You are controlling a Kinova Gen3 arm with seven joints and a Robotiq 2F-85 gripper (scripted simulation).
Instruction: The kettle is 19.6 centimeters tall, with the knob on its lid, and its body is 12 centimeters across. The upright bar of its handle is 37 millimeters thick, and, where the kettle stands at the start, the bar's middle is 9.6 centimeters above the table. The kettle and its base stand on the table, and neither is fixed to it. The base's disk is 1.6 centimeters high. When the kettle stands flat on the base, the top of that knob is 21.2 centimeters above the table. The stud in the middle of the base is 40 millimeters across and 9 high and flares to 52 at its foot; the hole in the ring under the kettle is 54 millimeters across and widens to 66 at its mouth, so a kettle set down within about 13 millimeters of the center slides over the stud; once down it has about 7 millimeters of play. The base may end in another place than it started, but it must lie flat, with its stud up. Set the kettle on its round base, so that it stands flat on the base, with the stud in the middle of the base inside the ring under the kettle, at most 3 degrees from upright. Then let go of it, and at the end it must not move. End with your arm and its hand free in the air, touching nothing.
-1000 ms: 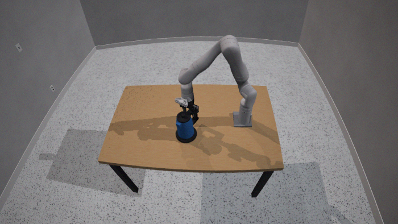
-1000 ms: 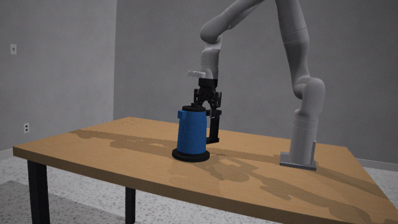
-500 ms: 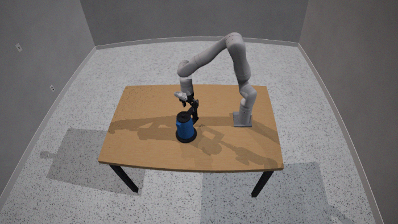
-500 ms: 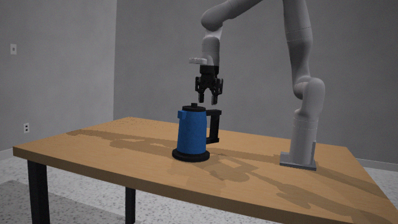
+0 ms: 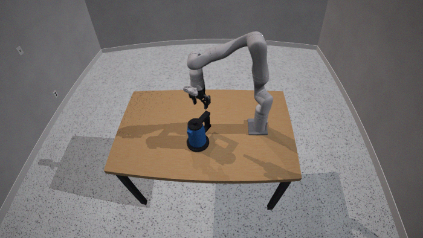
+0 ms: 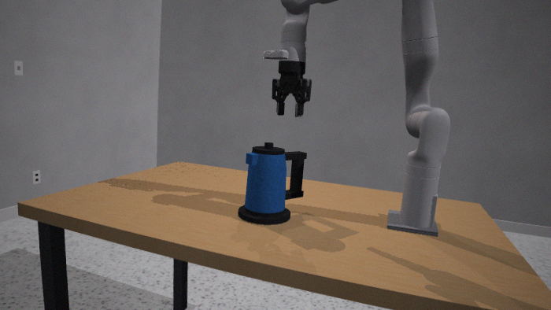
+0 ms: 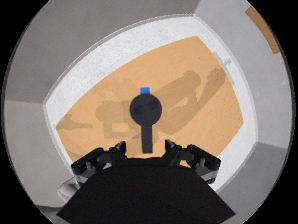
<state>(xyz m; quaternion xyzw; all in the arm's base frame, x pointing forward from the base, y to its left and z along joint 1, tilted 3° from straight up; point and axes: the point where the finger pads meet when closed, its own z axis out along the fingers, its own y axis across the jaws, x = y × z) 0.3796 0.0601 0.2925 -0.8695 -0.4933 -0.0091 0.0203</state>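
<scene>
The blue kettle [image 5: 197,133] with a black lid and black handle [image 5: 206,121] stands upright on its round black base [image 5: 197,148] near the middle of the table. In the exterior view the kettle [image 6: 266,182] sits level on the base [image 6: 264,218], its handle [image 6: 296,174] to the right. My gripper [image 6: 289,109] is open and empty, well above the handle and apart from it. It also shows in the top view [image 5: 200,102]. In the wrist view the kettle's lid [image 7: 145,110] and handle lie below, between my fingers.
The arm's base mount [image 5: 257,126] stands on the table to the right of the kettle. The table's front edge [image 5: 202,179] is some way in front of the kettle.
</scene>
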